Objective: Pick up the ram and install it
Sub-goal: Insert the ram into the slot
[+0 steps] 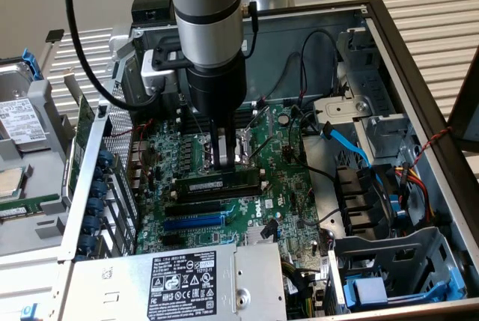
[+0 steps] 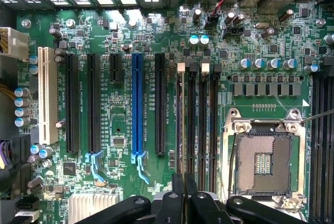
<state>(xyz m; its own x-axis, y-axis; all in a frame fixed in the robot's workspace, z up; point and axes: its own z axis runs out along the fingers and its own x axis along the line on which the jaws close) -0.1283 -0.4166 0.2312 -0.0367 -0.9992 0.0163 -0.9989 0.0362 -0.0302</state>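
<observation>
Fingers (image 2: 178,195) closed just above ram (image 1: 221,182)

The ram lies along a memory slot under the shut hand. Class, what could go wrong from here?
1. The hand sits over the middle of the ram; pushing there might leave one end unseated or flex it.
2. The open CPU socket lies close beside the memory slots; a slip could damage its contacts.

Slatted pale bench (image 1: 441,18) carries open computer case (image 1: 299,18); hard drive (image 1: 19,120) beside it, exterior view's left.
</observation>
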